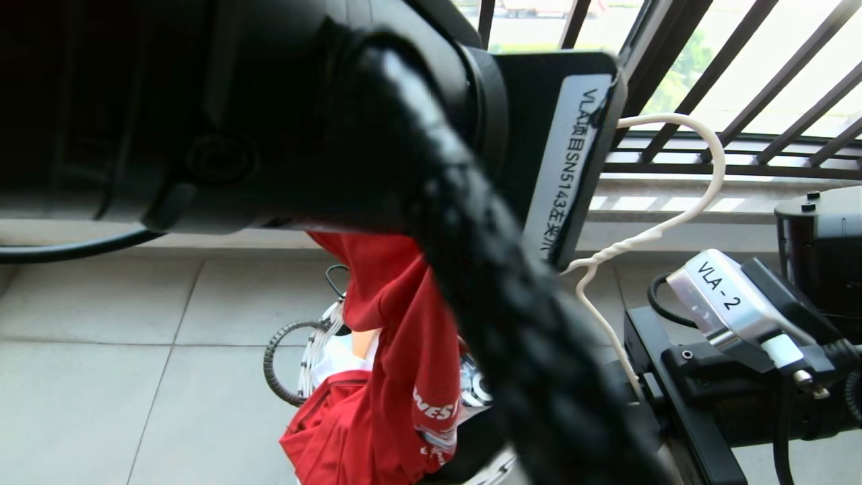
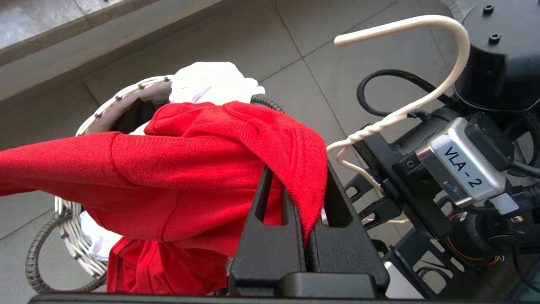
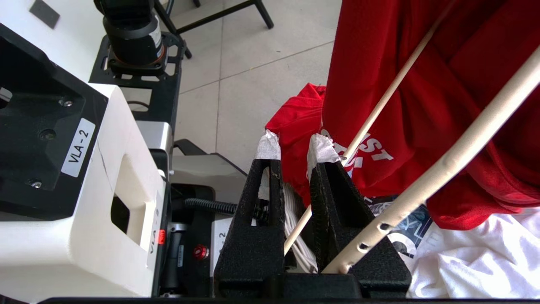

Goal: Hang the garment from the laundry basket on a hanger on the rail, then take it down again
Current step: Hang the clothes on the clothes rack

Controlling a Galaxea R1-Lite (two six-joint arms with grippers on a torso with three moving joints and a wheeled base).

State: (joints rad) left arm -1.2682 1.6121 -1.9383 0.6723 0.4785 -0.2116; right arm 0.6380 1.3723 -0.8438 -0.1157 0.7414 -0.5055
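Note:
My left gripper (image 2: 297,177) is shut on a fold of the red garment (image 2: 190,160) and holds it up over the laundry basket (image 2: 114,101). The rest of the garment (image 1: 404,316) hangs down, its lower part still bunched at the basket rim (image 1: 316,337). To the right, my right gripper (image 3: 295,145) is shut on the off-white wire hanger (image 3: 295,230), whose thin wire crosses between the taped fingers. The hanger hook (image 1: 714,155) curves up beside the left wrist. The garment (image 3: 422,84) hangs just beyond the right fingers. The rail is out of view.
A white garment (image 2: 211,82) and a black printed T-shirt (image 3: 411,236) lie in the basket. The dark window railing (image 1: 741,81) and a low sill run along the far side. My left arm (image 1: 269,114) fills the upper left of the head view. My white base (image 3: 84,190) sits beside the right gripper.

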